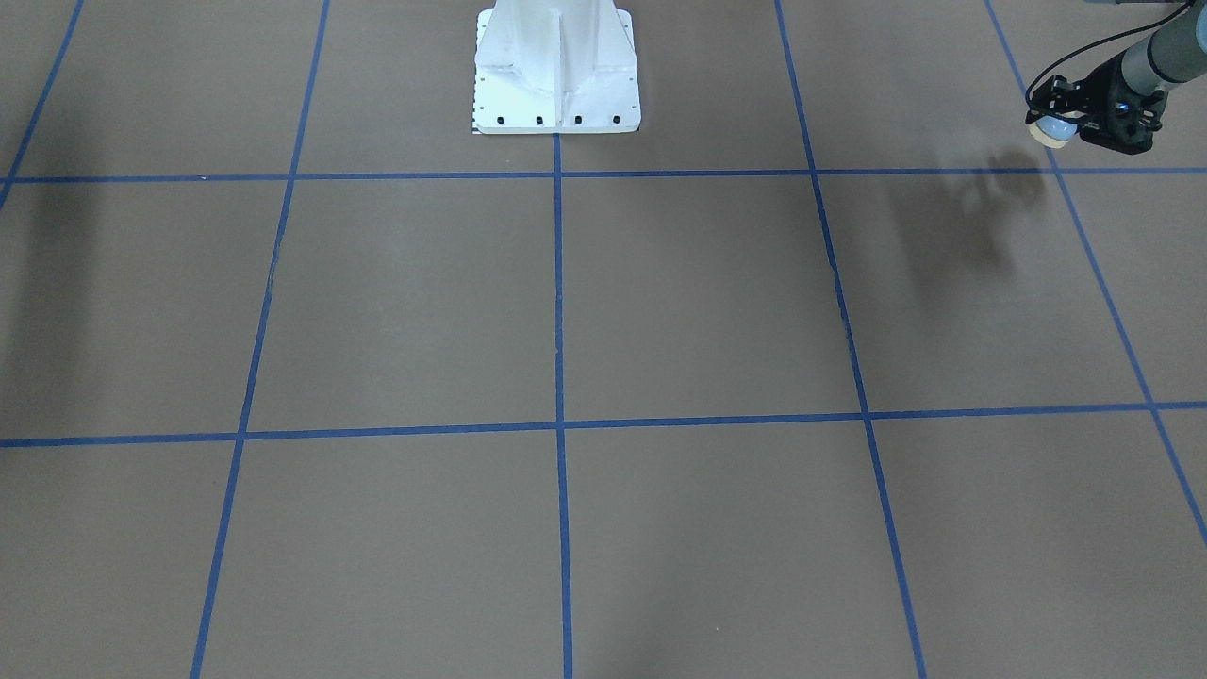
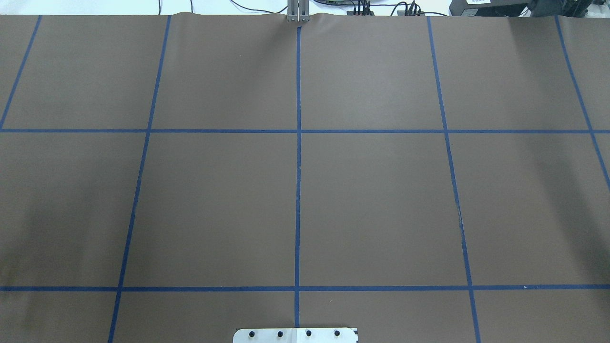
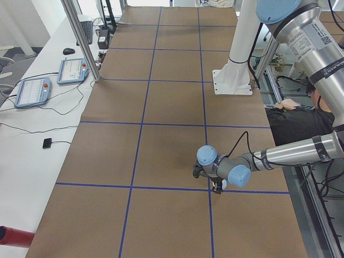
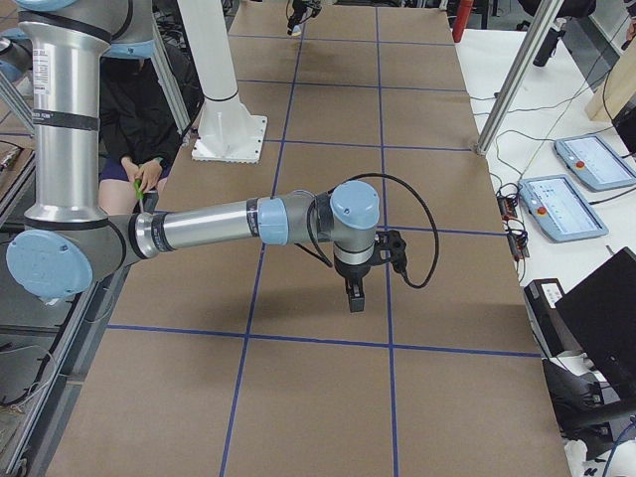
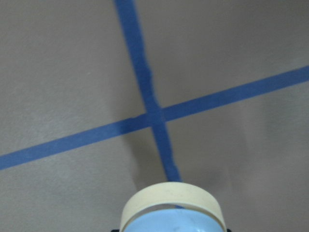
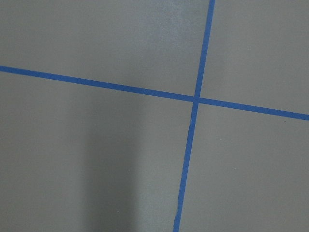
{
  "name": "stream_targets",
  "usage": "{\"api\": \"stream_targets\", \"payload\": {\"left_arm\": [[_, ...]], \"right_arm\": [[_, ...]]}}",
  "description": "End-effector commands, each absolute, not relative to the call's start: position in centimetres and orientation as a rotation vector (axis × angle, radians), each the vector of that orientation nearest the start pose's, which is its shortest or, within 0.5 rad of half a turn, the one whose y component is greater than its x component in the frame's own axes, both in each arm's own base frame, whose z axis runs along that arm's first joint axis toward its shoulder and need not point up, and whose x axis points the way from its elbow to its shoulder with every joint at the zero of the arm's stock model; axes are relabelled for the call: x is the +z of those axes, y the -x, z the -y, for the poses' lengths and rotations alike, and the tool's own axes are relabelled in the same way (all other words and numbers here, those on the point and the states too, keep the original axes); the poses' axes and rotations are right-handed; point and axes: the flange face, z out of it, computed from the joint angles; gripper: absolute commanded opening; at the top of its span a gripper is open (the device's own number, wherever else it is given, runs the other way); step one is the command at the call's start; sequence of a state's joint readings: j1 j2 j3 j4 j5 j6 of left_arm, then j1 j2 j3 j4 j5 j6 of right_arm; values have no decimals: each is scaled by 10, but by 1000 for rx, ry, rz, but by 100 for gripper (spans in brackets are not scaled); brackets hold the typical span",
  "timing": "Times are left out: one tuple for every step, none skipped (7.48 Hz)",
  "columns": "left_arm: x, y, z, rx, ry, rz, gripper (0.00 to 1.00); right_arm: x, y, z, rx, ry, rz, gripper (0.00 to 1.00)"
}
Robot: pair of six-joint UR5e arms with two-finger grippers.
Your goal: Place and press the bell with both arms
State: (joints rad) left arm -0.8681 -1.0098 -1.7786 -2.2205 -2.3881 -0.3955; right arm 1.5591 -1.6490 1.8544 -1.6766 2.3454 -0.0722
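The light-blue bell (image 1: 1053,135) with its cream base ring is held tilted in my left gripper (image 1: 1056,119), a little above the brown table near its left end. The left wrist view shows the bell (image 5: 172,212) at the bottom edge, over a crossing of blue tape lines. In the exterior left view the left gripper (image 3: 214,184) hangs just over a tape crossing. My right gripper (image 4: 354,296) shows only in the exterior right view, pointing down above the table with nothing seen in it; I cannot tell whether it is open or shut. Neither arm shows in the overhead view.
The white bolted pedestal (image 1: 556,75) stands at the robot's side of the table. Blue tape lines (image 2: 298,143) divide the brown surface into squares. Tablets (image 3: 34,91) and cables lie along the far side strip. A seated person (image 3: 301,115) is beside the robot base.
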Motion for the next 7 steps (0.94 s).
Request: {"api": "stream_targets", "payload": {"left_arm": [[646,-153,277,371,139,-881,8],[615,-181,315,365,126,-886,8],[581,-201,351,343,124,-882,7],[542,-228,385,335,139,-872,6],[500,-254,418,325,159,-858,6],[458,-278,447,318,174,-848,6],[417,-302,472,308,202,-833,6]], "right_arm": [[568,-59,458,-115,-116,771,100],[568,-58,458,-116,-114,771,100],[567,-58,459,-117,-116,771,100],[567,-58,459,-117,-116,771,100],[567,-59,459,-116,-118,771,100],[566,-58,460,-118,-119,771,100],[566,-58,460,-118,-119,771,100]]}}
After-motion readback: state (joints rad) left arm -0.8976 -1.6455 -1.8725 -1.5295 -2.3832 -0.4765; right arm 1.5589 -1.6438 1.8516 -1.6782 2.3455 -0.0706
